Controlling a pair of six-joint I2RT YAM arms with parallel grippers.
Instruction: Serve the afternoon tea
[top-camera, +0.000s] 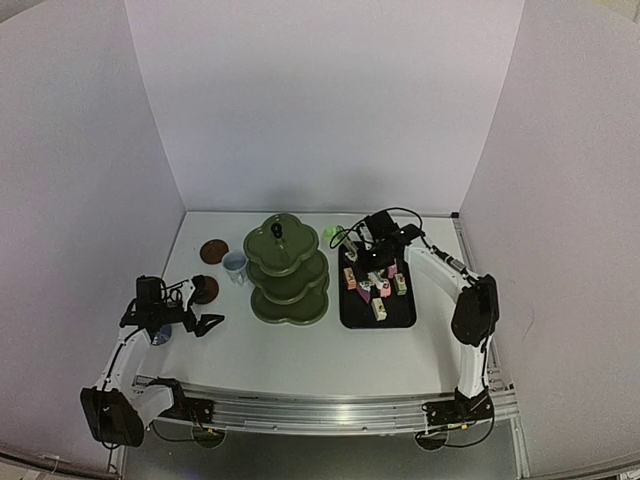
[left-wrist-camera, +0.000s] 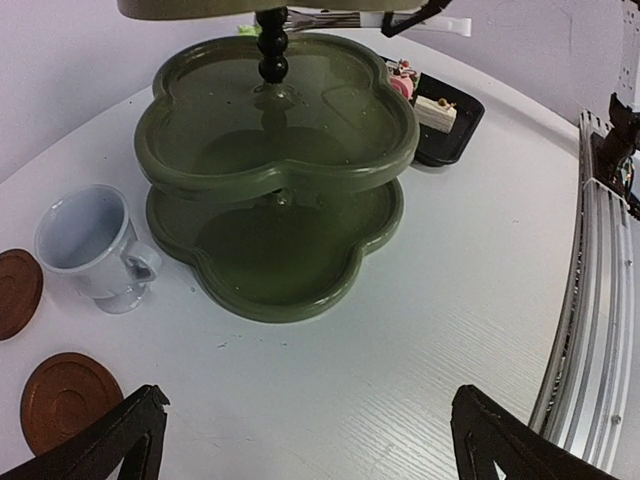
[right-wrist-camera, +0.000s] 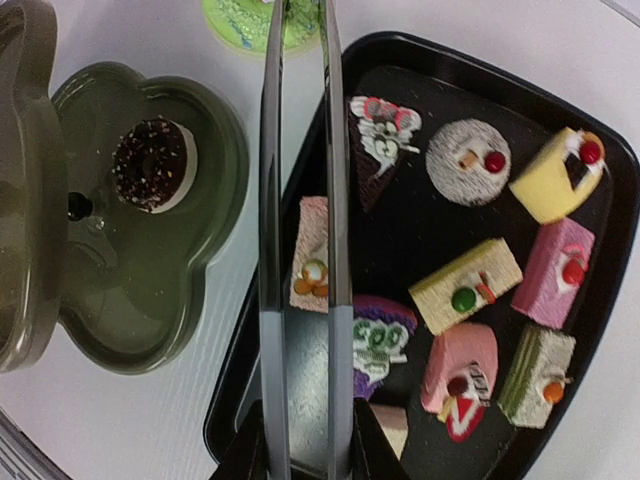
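The olive-green three-tier stand is at the table's centre. A chocolate doughnut cake lies on one of its tiers. Several small cakes fill the black tray, among them a pink one seen between the arms of the metal tongs. My right gripper is shut on the tongs above the tray's left side. A green cake lies on the table beyond the tray. A pale cup and two brown coasters sit left of the stand. My left gripper hangs open over bare table to the left of the stand.
The black tray lies right of the stand. A metal rail runs along the table's near edge. White walls close in the table's back and sides.
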